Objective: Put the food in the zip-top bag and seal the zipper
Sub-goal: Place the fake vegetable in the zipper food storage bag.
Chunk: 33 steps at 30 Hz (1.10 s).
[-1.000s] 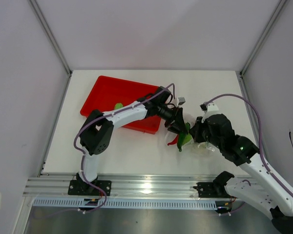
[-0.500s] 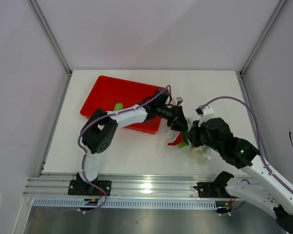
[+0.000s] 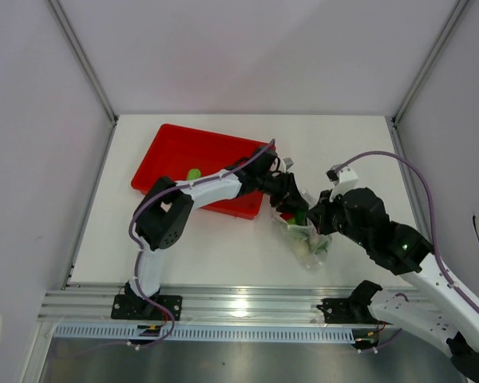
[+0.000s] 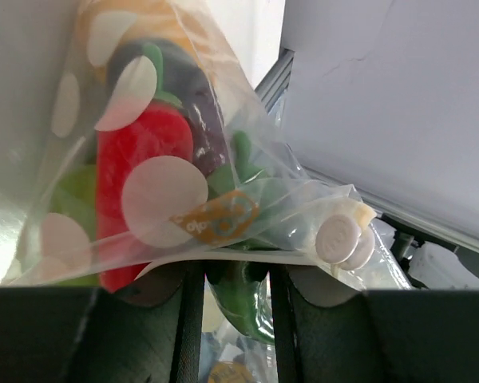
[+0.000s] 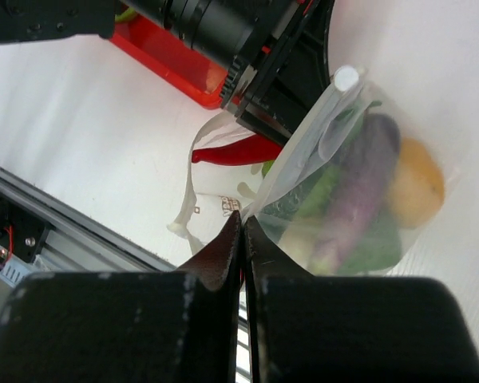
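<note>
My right gripper [image 5: 241, 233], lower centre: jaws fully closed, pinching the zip-top bag [image 5: 307, 179] at its rim. My left gripper [image 4: 234, 275]: jaws partly apart, clamped on a green vegetable [image 4: 239, 307] at the bag mouth. Inside the bag, right of centre: eggplant [image 5: 359, 191], lemon [image 5: 419, 187]. Red tray [image 5: 176, 68] far upper left.

Table [image 3: 215, 247]: white, matt top, evenly lit. It stood inside an enclosure of three plain pale panels (all bare): back wall [image 3: 255, 56], left wall [image 3: 32, 159], right wall [image 3: 463, 144]. The left post [image 3: 81, 57] and right post [image 3: 431, 60], both metal, ran up the back corners. A silver rail [image 3: 247, 302] lined the near edge and caught a bright glare. Below it lay a slotted strip [image 3: 247, 331] and a grey floor plate [image 3: 223, 363].
</note>
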Available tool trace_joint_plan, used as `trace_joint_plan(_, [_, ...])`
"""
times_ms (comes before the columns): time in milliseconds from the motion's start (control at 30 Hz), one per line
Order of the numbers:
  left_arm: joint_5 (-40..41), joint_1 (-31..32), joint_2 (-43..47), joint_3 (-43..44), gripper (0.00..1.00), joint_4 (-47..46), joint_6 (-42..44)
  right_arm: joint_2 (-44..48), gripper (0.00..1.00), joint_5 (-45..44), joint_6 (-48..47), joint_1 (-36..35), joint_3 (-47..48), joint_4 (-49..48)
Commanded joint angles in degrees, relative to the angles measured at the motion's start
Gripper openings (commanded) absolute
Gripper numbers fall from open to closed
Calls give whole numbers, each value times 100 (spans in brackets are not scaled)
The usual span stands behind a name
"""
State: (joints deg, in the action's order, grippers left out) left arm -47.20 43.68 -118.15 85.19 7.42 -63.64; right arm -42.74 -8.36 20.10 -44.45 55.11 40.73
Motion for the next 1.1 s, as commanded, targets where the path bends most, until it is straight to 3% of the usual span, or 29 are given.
trace_joint_plan(0, [641, -61, 20, 288, 10, 548, 623, -24, 0, -314, 126, -55, 614, -136])
trace_joint_plan(100, [747, -44, 55, 384, 15, 804, 1019, -76, 0, -535, 135, -47, 729, -109])
trace_joint_plan(200, [870, 44, 204, 508, 26, 1086, 1502, -138, 0, -588, 170, -47, 685, -109])
trace_joint_plan(233, [888, 70, 361, 342, 39, 1008, 1564, -147, 0, -596, 196, -47, 668, -109])
trace_joint_plan(300, [853, 70, 538, 70, 52, 753, 1670, -173, 0, -614, 231, -38, 615, -118])
trace_joint_plan(333, [870, 70, 704, -1, 69, 613, 1714, -173, 0, -605, 240, -38, 597, -127])
trace_joint_plan(400, [818, 70, 863, -282, 77, 428, 1881, -164, 0, -623, 249, -38, 588, -109])
trace_joint_plan(533, [590, 70, 1136, -477, 84, 76, 1881, -121, 0, -684, 267, -38, 545, -48])
trace_joint_plan(767, [624, 70, 1645, -617, 85, -240, 1872, 2, 0, -816, 293, -29, 501, 67])
trace_joint_plan(1067, [18, 44, 1935, -933, 74, -1409, 1635, 11, 0, -913, 381, -20, 316, 155])
